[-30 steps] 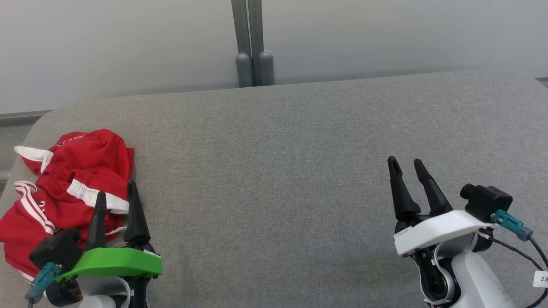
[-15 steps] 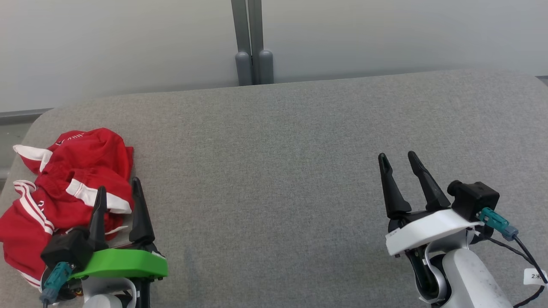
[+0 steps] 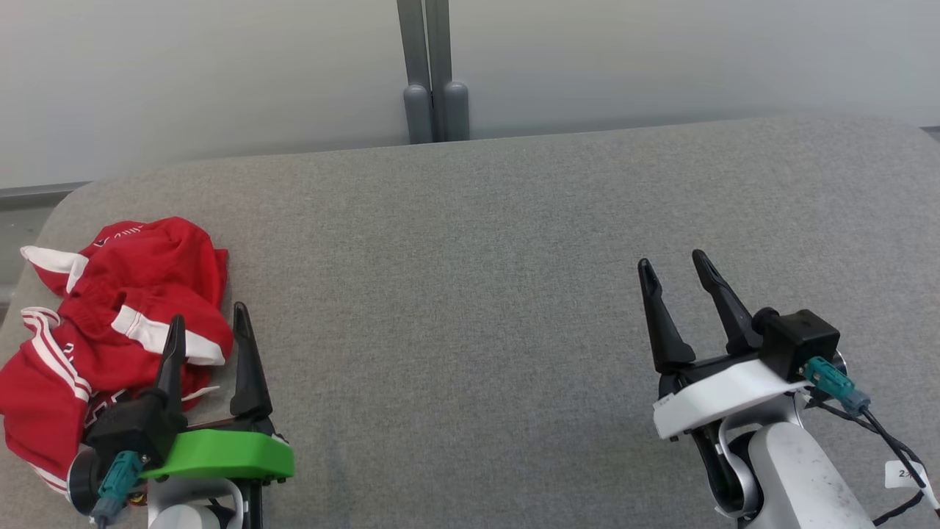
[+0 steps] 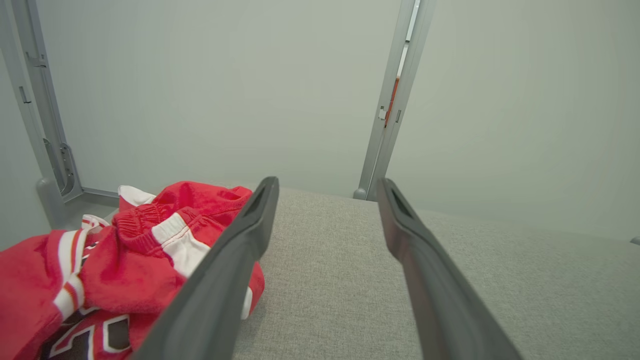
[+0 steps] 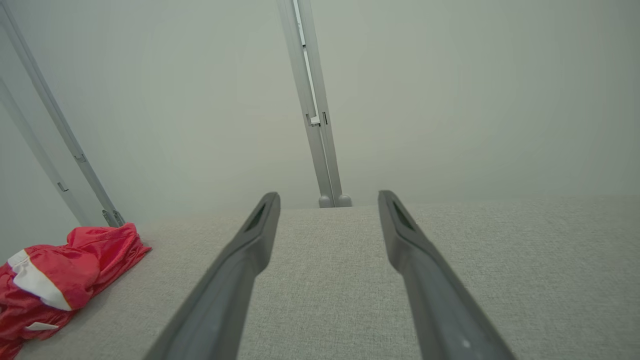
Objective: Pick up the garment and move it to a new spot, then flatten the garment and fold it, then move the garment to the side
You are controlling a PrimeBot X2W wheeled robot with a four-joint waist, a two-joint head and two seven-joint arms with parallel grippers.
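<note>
Claws on both arms stand spread and empty. Nearest, the left gripper (image 3: 208, 314) hovers at the right edge of the garment (image 3: 110, 308), while the right gripper (image 3: 671, 258) hangs well apart over the bare grey cushion (image 3: 470, 242). Beyond the left fingers, the red garment lies crumpled at the cushion's left end. Judging by that, nothing is done yet: pickup, moving, flattening, folding and setting aside all remain.

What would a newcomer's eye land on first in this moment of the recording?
The crumpled red garment with white stripes stands out, heaped at the far left of the grey woven fabric surface. The left end effector, two dark fingers on a green mount, is open at the heap's right edge. The right end effector, on a white mount, is open over bare fabric far to the right.
</note>
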